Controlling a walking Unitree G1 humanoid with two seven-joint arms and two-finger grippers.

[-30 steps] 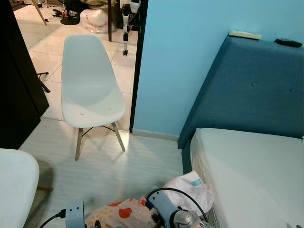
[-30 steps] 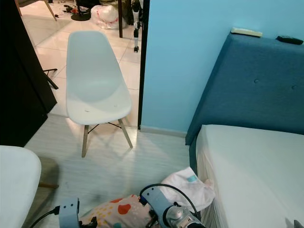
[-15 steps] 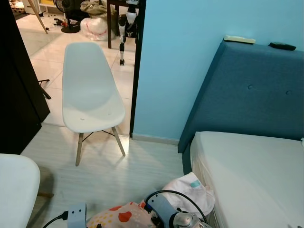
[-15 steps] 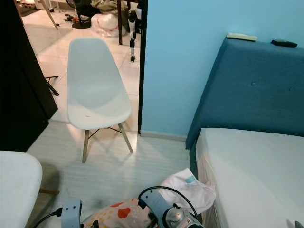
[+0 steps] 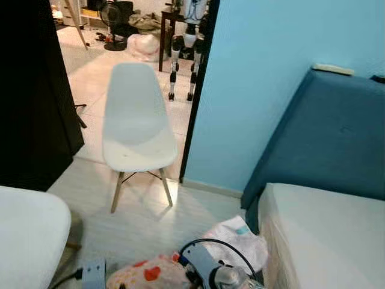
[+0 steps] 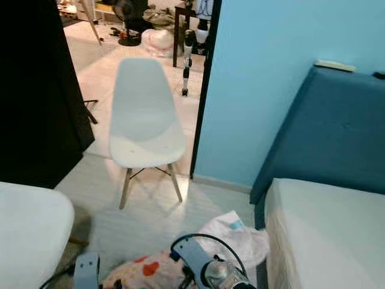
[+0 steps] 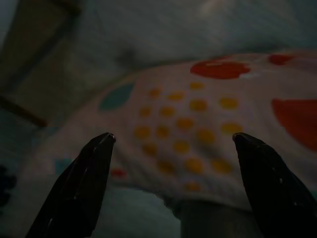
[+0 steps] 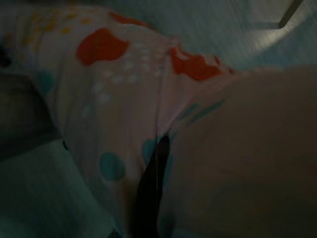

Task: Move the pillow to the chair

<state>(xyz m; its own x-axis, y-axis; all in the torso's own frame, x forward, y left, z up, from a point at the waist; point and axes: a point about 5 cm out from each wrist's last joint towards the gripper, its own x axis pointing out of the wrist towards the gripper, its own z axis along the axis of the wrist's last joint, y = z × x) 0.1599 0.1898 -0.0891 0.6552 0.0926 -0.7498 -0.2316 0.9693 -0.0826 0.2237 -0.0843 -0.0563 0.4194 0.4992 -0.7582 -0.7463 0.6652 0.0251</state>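
Looking at the white moulded chair with wooden legs, you have pale plank floor open before it, a black cabinet at its left and a blue wall edge at its right. Nearer you than the chair, the soft spotted pillow with red and yellow dots lies low between both arms, long axis crosswise. Your left gripper spreads wide against it; your right gripper is buried in fabric, fingers unreadable. Right of the chair stands the blue padded bed.
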